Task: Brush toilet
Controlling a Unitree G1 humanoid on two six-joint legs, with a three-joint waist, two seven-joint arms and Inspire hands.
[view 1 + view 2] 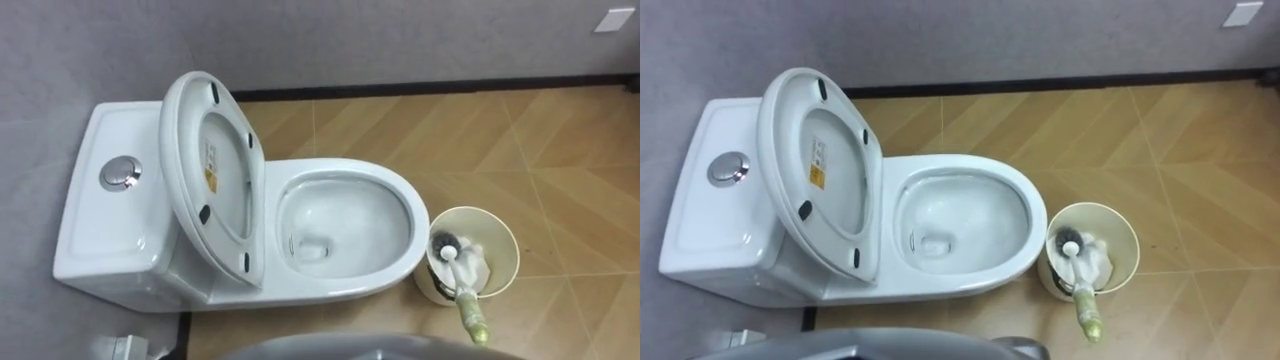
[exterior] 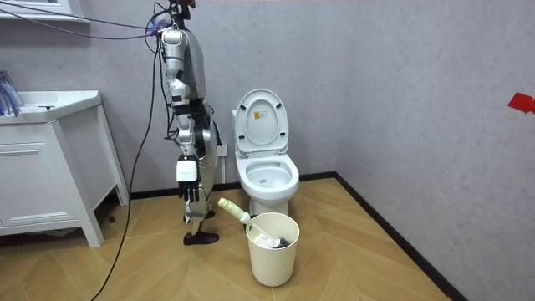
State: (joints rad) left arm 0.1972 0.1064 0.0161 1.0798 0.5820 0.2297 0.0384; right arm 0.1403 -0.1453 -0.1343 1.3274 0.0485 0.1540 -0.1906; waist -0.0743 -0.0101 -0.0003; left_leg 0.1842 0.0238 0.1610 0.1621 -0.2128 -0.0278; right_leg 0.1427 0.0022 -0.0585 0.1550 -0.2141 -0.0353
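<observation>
Fingers of the right hand (image 2: pixel 191 192) hang loosely straight and point at the floor, empty, as far as the room view lets me judge. The arm drops along the robot's side with a slight bend at the elbow. The robot stands upright on the wooden floor, between a white cabinet (image 2: pixel 50 167) on the room view's left and the toilet (image 2: pixel 266 171), close beside the toilet.

From the eye views, going left to right: the toilet's white tank (image 1: pixel 95 215) sits against the grey wall, with a round chrome flush button (image 1: pixel 120 173) on top. Next is the raised seat and lid (image 1: pixel 215 175), standing tilted over the tank end. A small yellow and white sticker (image 1: pixel 211 165) is on the underside, its print too small to read. Then comes the open bowl (image 1: pixel 345 225), with a little water at the bottom.

Just beside the front of the bowl stands a cream bin (image 1: pixel 508 245). The toilet brush (image 1: pixel 470 312) is in it, dark bristle head down inside. Its pale yellow-green handle leans out over the rim toward the robot.

In the room view the handle's free end points toward the hanging right hand. It is near the fingers but clearly apart from them, and nothing touches the brush except the bin.
</observation>
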